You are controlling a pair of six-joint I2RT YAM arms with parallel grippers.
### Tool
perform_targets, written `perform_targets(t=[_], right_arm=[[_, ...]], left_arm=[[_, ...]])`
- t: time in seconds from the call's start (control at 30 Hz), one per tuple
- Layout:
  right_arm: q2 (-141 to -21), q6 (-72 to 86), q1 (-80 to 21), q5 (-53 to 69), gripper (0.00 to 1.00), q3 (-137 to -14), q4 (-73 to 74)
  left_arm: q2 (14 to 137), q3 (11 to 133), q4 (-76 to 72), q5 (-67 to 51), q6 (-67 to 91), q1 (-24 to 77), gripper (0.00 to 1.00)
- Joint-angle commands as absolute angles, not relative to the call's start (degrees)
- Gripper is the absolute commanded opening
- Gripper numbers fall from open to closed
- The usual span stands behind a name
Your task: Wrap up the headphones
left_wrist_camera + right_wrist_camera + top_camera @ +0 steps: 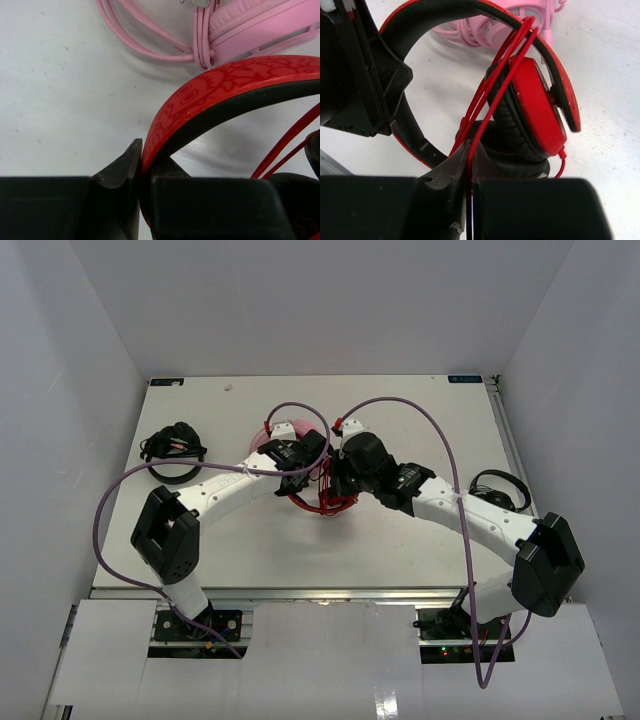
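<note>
White tabletop (400, 540) mid-centre has red plastic over-ear headphones (322, 497) held above it, just beside pink headphones (250, 30). Left gripper (142, 165) clamped on the red headband (215, 90), likely to steady it; right gripper (470, 162) pinched on thin red cable (495, 100), likely for tension on loops across the earcup (535, 110).
</note>
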State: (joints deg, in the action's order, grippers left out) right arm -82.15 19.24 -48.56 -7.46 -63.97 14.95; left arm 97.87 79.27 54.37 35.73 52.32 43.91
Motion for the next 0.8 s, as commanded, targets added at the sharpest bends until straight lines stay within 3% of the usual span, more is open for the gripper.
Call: perform_targets(t=[0.0,0.3,0.77], right_arm=[[-81.36,21.95,-51.49,-14.65,0.09,-63.13,12.72],[-80.13,22.42,-54.72,-20.85,0.1,-62.23,12.45],[-77.17,20.57,-58.1,-22.9,0.13,-59.88,9.42]], left_arm=[[93.21,78.84,53.39,34.41,63.52,43.42,0.0],[84.69,72.69,46.94,30.2,66.47,43.79,0.0],[78.95,70.87,43.02,40.68,66.45,49.47,0.0]])
